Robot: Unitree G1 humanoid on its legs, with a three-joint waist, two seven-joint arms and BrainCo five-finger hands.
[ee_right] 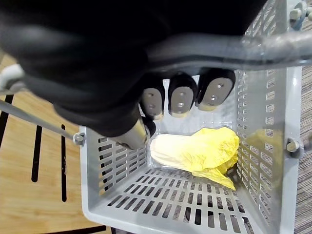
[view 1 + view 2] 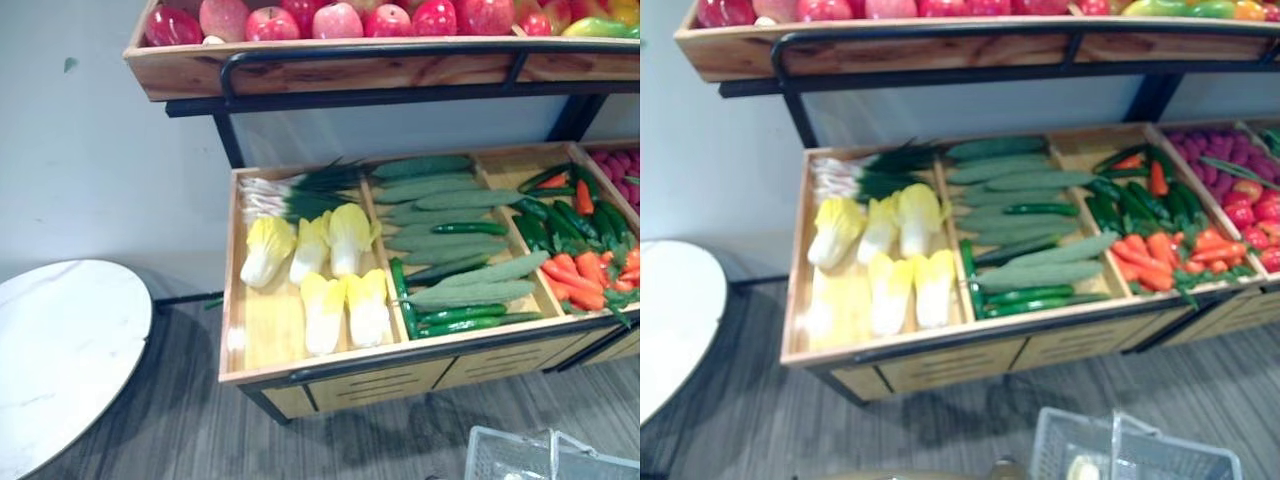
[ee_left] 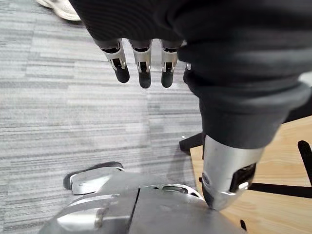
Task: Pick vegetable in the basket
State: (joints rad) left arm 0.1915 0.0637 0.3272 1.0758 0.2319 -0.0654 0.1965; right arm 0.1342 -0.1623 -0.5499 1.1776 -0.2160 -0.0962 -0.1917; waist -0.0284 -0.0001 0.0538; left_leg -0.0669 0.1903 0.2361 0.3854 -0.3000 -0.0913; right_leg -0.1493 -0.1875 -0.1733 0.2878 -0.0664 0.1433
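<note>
One cabbage (image 1: 195, 148) in grey basket (image 1: 122, 168), five cabbages (image 2: 348, 238) on shelf (image 2: 232, 300)

Apples (image 2: 340, 20) line the shelf (image 2: 330, 70) across the top. Below, cabbages (image 2: 320, 265) lie left of cucumbers (image 2: 445, 225). Table (image 2: 60, 350) lower left; basket (image 2: 520, 455) lower right, with a cabbage (image 1: 195, 151) inside it.
</note>
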